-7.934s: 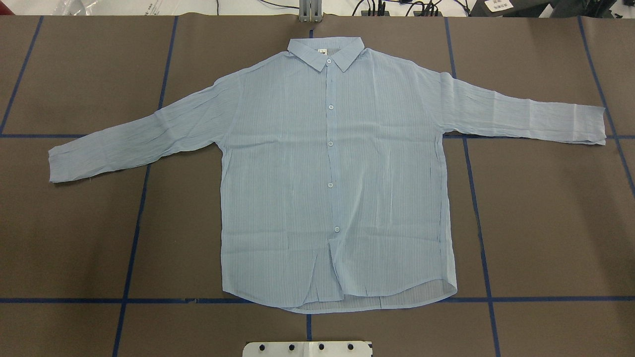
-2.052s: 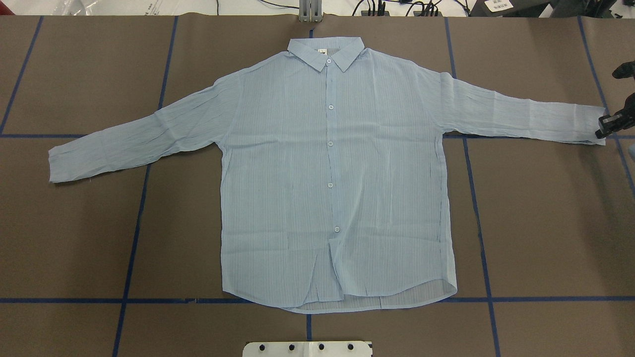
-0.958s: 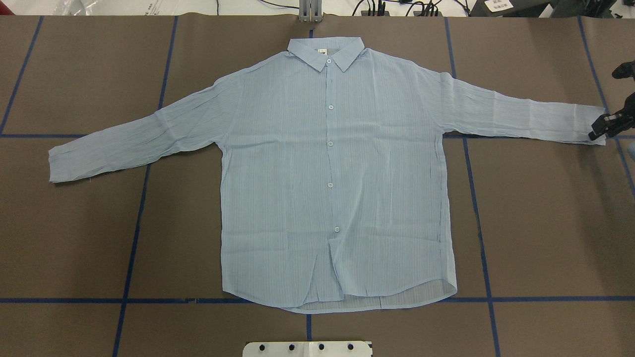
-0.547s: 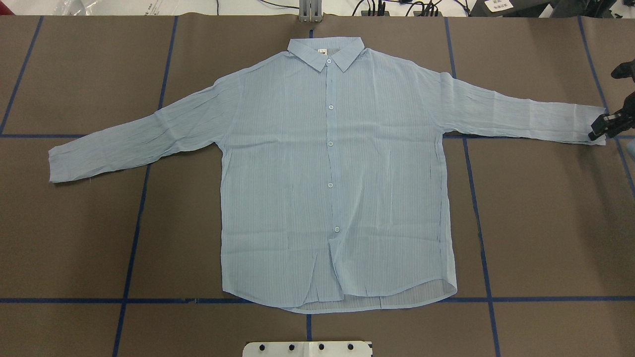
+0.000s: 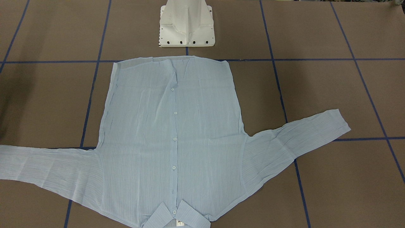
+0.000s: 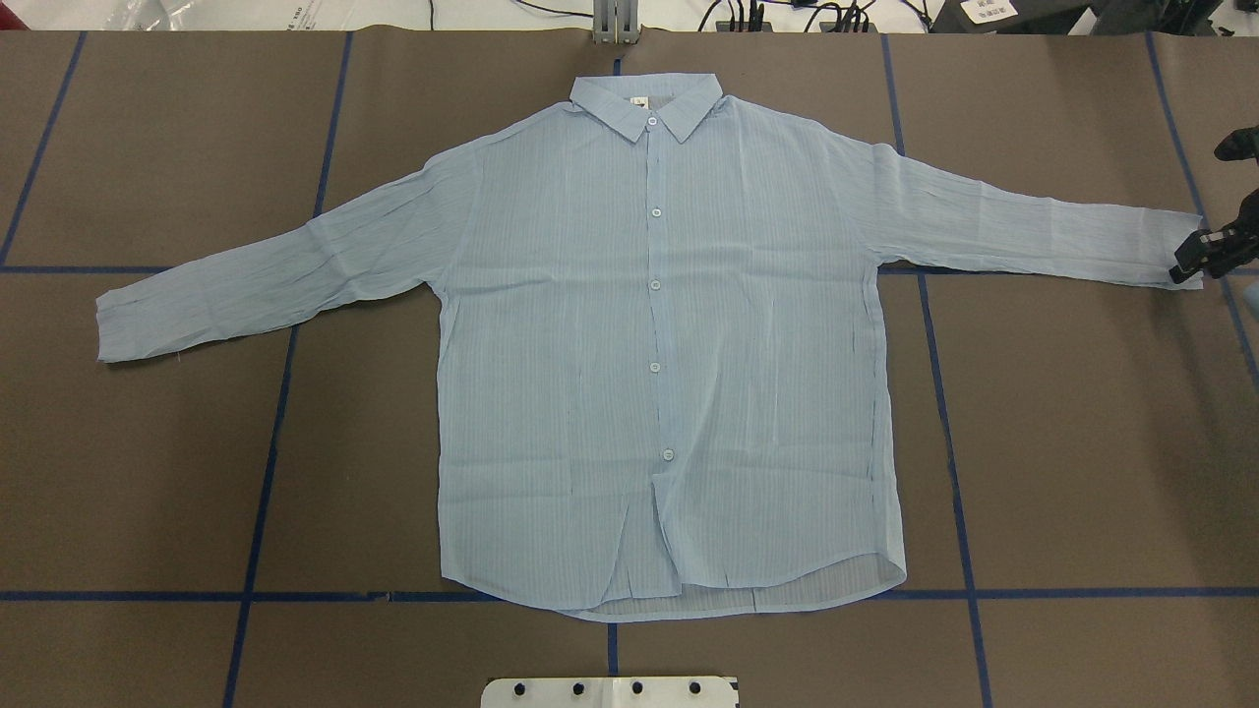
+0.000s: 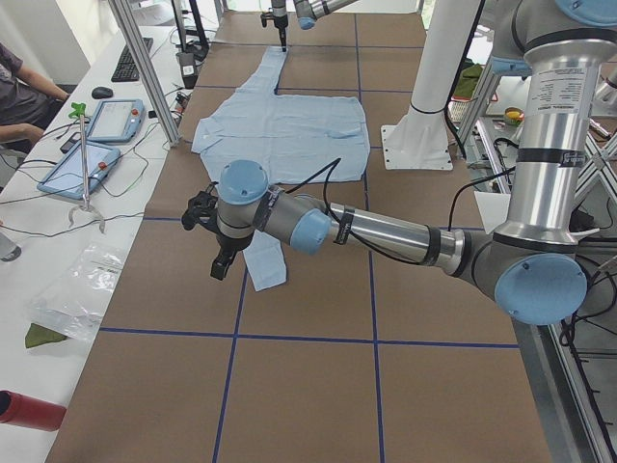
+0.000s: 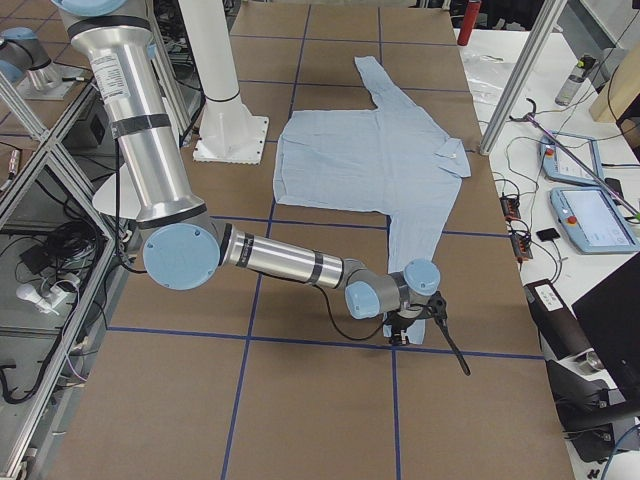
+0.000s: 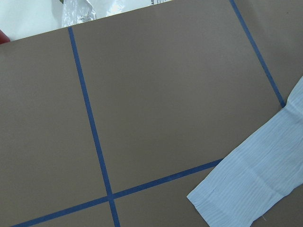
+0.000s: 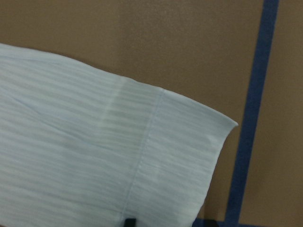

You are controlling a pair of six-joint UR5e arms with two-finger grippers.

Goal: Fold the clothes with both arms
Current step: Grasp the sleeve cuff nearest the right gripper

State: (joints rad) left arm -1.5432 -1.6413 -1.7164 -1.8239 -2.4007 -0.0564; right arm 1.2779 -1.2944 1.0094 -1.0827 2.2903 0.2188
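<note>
- The thin light blue striped long-sleeved shirt (image 6: 649,344) lies flat and buttons-up in the middle of the brown paper-covered table (image 6: 148,472). Its collar points away from the robot and both sleeves are spread out. It hasn't budged compared with any earlier shot.
- What's new: about eight seconds back the overhead view had no arm in it at all. Now the black right gripper (image 6: 1198,256) sits right at the cuff on the robot's right side (image 6: 1166,246). That's a touch further in over the cloth than two seconds ago, and pretty much the same as half a second ago.
- It's about half open, but I can't tell whether it's got any cloth. It's too small overhead, and its wrist view is mostly cuff.
- The left gripper (image 7: 218,262) hangs high above the table, well clear of the other cuff (image 7: 265,265). It only shows from the side camera, but it's wide open and empty.
</note>
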